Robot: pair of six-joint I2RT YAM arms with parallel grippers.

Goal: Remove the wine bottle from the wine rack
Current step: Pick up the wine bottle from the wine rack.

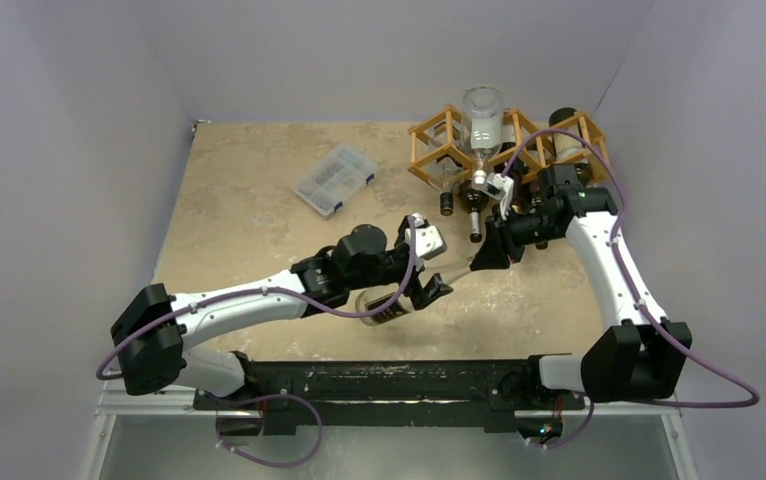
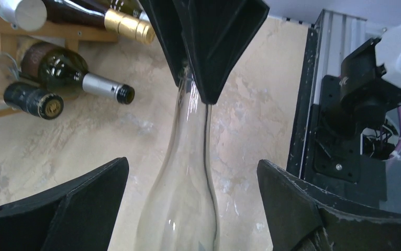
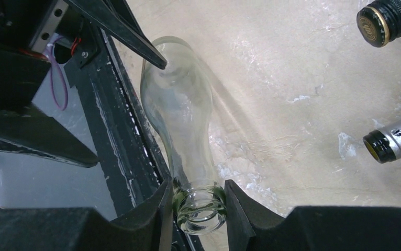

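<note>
Two claws meet on one clear wine bottle (image 3: pixel 180 110), and only one of them has it. Your right claw (image 3: pixel 198 201) is closed tight on the neck just below the lip, a finger pressed against each side of the glass. Your left claw (image 2: pixel 190 172) stands wide open around the bottle's body: its fingers (image 2: pixel 83 204) flank the glass with clear gaps on both sides, touching nothing. The bottle lies stretched between the two claws, neck at the right one, body between the left one's fingers, out of the wine rack (image 1: pixel 439 140) and over the table (image 1: pixel 249 200). The rack sits just behind your right claw, close behind the left too, and holds other bottles; a dark bottle with a silver neck (image 2: pixel 88 81) pokes out of it toward the right claw. A clear compartment box (image 1: pixel 334 178) lies on the table beyond the left claw
</note>
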